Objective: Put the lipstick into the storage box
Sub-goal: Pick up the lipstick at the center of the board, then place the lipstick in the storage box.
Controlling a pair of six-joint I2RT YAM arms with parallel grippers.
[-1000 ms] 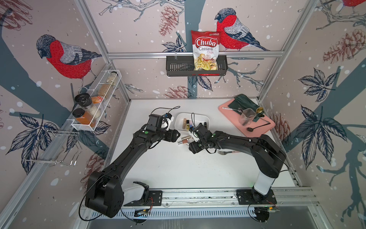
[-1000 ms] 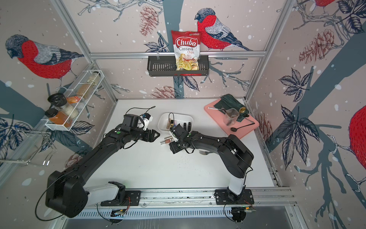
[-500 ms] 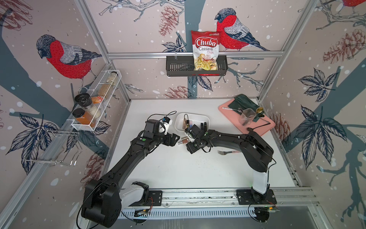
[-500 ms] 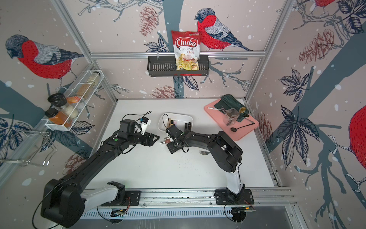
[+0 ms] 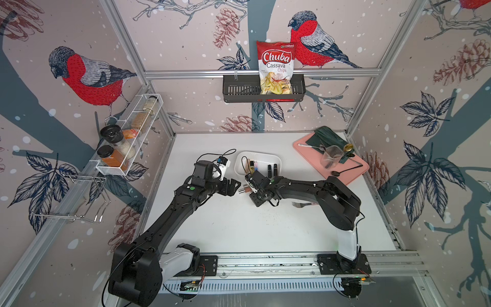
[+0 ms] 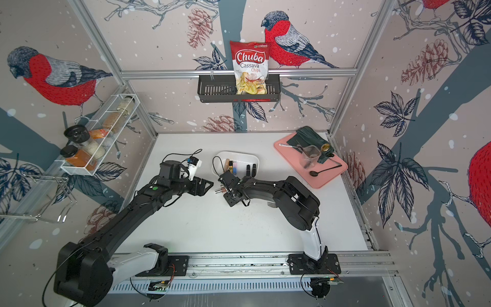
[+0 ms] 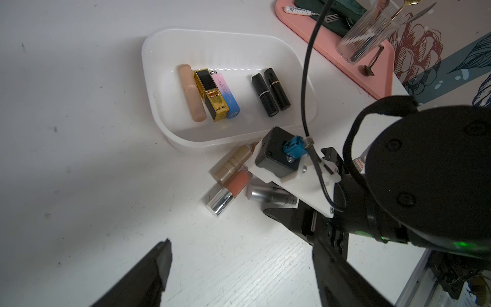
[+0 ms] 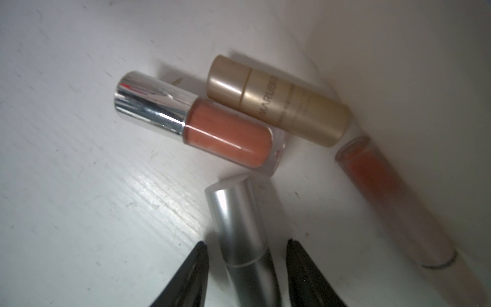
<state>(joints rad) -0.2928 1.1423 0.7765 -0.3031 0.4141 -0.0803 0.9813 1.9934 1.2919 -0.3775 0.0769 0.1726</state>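
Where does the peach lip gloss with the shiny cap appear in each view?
Both top views: the lip gloss lies on the table just outside the storage box.
Left wrist: beside the gold tube, outside the box.
Right wrist: beside the same gold tube.
Landmark: the box links top and left wrist views; the gold tube links both wrist views.

storage box (image 7: pixel 225 45) is showing plain white | its contents are showing as peach tube (image 7: pixel 191 97), gold-and-black case (image 7: pixel 211 94), pink-to-blue stick (image 7: pixel 229 99) — plus black pair (image 7: pixel 264 93) | outside it, gold tube (image 8: pixel 279 103), chrome-capped coral gloss (image 8: pixel 228 138) and silver lipstick (image 8: pixel 239 220) are gleaming | tray (image 5: pixel 350 176) is glowing salmon pink
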